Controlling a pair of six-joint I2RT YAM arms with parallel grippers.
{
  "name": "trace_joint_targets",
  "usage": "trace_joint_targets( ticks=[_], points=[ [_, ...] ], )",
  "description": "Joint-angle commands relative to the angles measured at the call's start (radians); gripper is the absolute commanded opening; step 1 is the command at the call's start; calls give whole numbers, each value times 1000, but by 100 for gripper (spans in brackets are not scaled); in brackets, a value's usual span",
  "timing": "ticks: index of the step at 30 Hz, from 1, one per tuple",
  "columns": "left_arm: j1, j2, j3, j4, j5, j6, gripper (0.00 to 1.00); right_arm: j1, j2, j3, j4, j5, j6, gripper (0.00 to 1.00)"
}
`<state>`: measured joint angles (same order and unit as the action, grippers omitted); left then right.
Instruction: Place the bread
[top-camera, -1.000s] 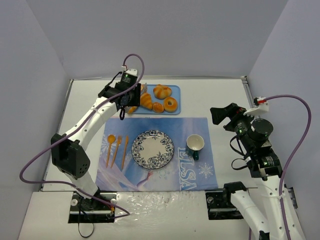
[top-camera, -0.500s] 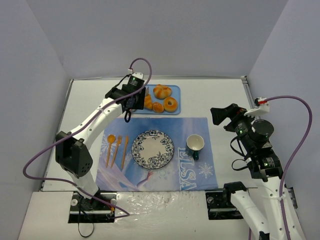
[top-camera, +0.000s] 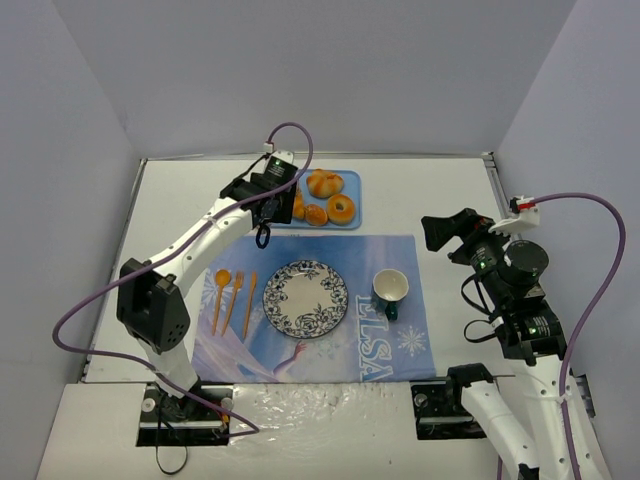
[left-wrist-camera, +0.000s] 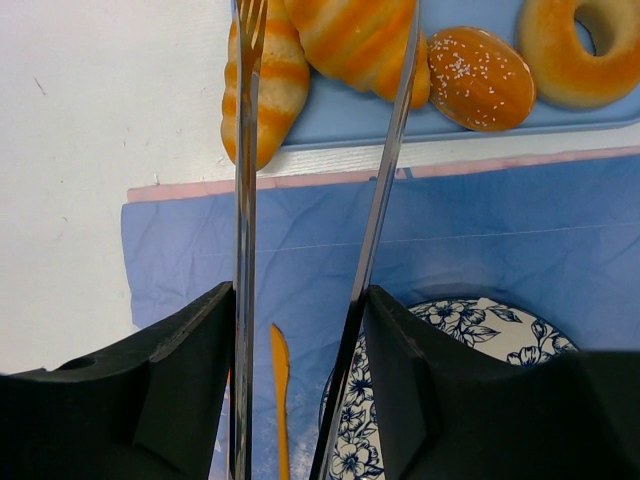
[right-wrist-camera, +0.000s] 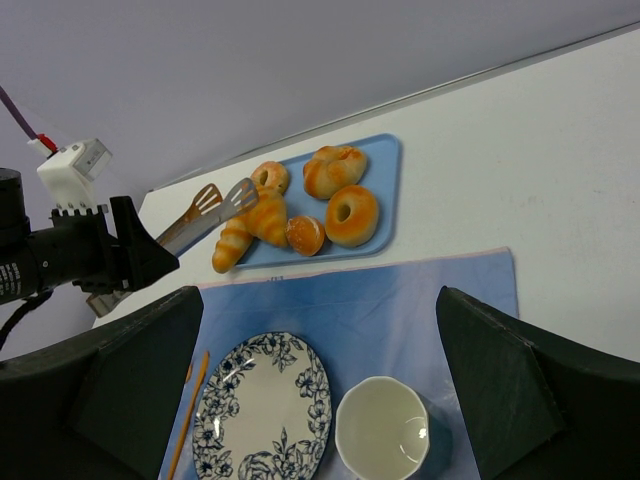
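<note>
Regarding the bread (left-wrist-camera: 350, 40): lies in the left part of the blue tray (left-wrist-camera: 330, 125), beyond the mat (left-wrist-camera: 520, 230), close against a slimmer horn (left-wrist-camera: 262, 95) on its left, near tip at a sesame bun (left-wrist-camera: 480, 78). Not visibly pinched yet.

Main risk, as a judgement: catching the wrong piece, or 2 at once. Stems from the 2 blades of the metal tongs (left-wrist-camera: 243, 200) straddling both pieces in the left wrist view, forked blade over the horn, flat blade across the bread's right flank. Cannot tell blade height above the bread. Might also nip only a ridge or the tapered tip, then lose the load in mid-carry, short of the plate (left-wrist-camera: 480, 325). Might shove the bun or the ring doughnut (left-wrist-camera: 585, 35) along the tray through a sideways sweep.

Further out: left gripper (left-wrist-camera: 297, 300) clamped from outside on the tongs' arms; with a slack grip there, likely a slipping or twisting tool. Right gripper (right-wrist-camera: 318, 300) spread wide, nothing between the fingers, hanging right of the mat, well apart from the tray; no trouble expected from it.

Long axis: runs diagonally in the left wrist view, from the top edge down to the right, with 1 tapered end pointing away from the tongs and out of frame, the other back toward the bun. Lies skewed to the blades, neither square across them nor in line. Mostly hidden under the left gripper in the top view.
</note>
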<state>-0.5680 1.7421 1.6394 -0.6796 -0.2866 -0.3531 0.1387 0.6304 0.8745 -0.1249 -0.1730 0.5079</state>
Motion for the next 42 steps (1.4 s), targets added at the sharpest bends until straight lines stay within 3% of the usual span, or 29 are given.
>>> trace_joint_targets(
  ticks=[1,25,29,36,42],
  points=[
    [-16,-5,8,34,-46,-12,47,0,-6,0,64,9,0,100],
    [-61,66,11,32,-112,-46,47,1,-26,0,45,15,-9,100],
    [-61,65,12,35,-111,-46,37,1,-26,0,44,17,-8,100],
    [-62,46,20,29,-118,-44,12,1,-26,-3,44,18,-9,100],
    [-64,17,41,18,-125,-35,1,1,-24,-3,44,18,-9,100]
  ],
)
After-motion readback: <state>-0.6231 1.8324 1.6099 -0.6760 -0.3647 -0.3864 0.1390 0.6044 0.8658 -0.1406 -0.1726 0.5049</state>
